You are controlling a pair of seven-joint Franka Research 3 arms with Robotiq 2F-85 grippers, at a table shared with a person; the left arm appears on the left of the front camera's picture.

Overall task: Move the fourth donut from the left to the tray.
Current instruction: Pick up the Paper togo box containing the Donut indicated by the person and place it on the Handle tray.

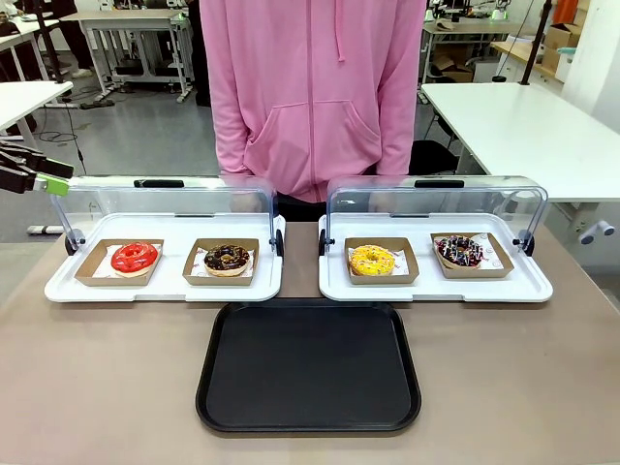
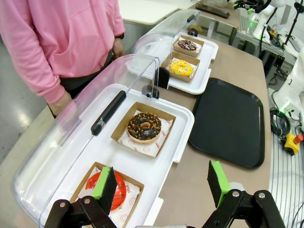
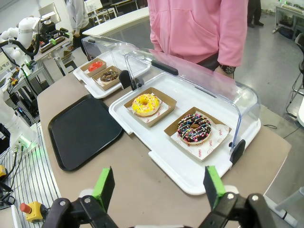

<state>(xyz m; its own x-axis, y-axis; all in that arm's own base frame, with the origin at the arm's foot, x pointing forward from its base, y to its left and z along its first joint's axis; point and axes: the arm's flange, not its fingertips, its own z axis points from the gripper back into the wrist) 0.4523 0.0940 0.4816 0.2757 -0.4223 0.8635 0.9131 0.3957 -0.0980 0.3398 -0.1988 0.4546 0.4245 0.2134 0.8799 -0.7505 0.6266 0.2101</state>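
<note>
The fourth donut (image 1: pixel 459 251) has dark icing, white drizzle and pink sprinkles. It lies in a brown cardboard holder at the right end of the right white tray (image 1: pixel 436 288), whose clear lid is raised. In front of both white trays lies the black tray (image 1: pixel 308 366), bare. My left gripper (image 1: pixel 41 180) hovers at the far left, open, above the red donut's end (image 2: pixel 160 187). In the right wrist view my right gripper (image 3: pixel 158 187) is open, held high near the table's right end, with the sprinkled donut (image 3: pixel 194 128) ahead of it and the black tray (image 3: pixel 83 130) to the left.
A red donut (image 1: pixel 134 258) and a chocolate donut with golden crumbs (image 1: pixel 227 259) sit in the left white tray (image 1: pixel 160 288). Next to the fourth donut is a yellow donut (image 1: pixel 373 260). Both clear lids (image 1: pixel 436 201) stand up at the back. A person in a pink hoodie (image 1: pixel 312 92) stands behind them.
</note>
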